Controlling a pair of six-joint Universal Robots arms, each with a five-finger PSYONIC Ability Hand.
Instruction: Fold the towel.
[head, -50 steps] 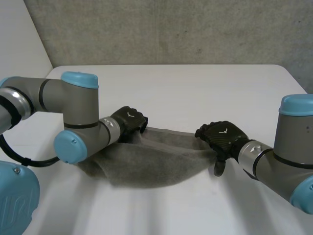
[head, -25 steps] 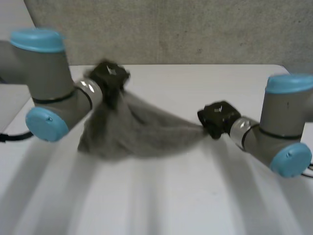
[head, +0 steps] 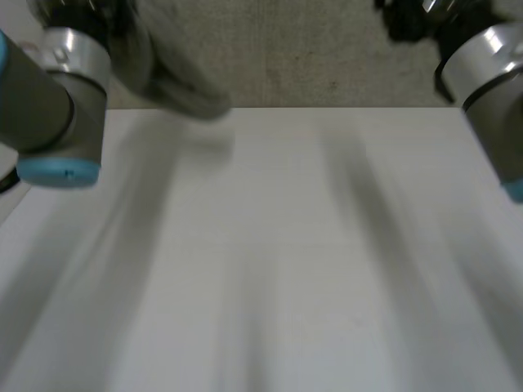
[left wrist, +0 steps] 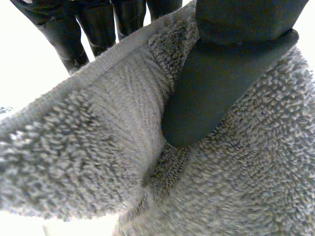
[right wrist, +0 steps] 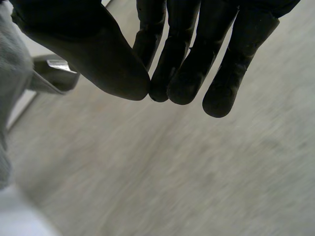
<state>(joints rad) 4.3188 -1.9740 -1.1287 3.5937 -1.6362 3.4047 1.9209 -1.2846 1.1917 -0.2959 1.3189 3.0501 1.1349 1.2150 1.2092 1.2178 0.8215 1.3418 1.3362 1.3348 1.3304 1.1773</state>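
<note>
Towel (head: 176, 77), grey and shaggy, hangs clear of the white surface (head: 270, 245) at far left, its edge pinched between thumb and fingers of the left hand (left wrist: 211, 83), a grey wall (head: 327, 49) behind, while the right hand (right wrist: 182, 44), well apart, holds nothing, thumb near its straight fingertips.

A white tabletop (head: 270, 261) spreads wide, smooth and matte. Behind its far edge rises a grey wall (head: 327, 49) with a rough, speckled, concrete-like face. The right wrist view takes in a pale grey grainy surface (right wrist: 197, 172), probably that same wall, though this cannot be settled.
</note>
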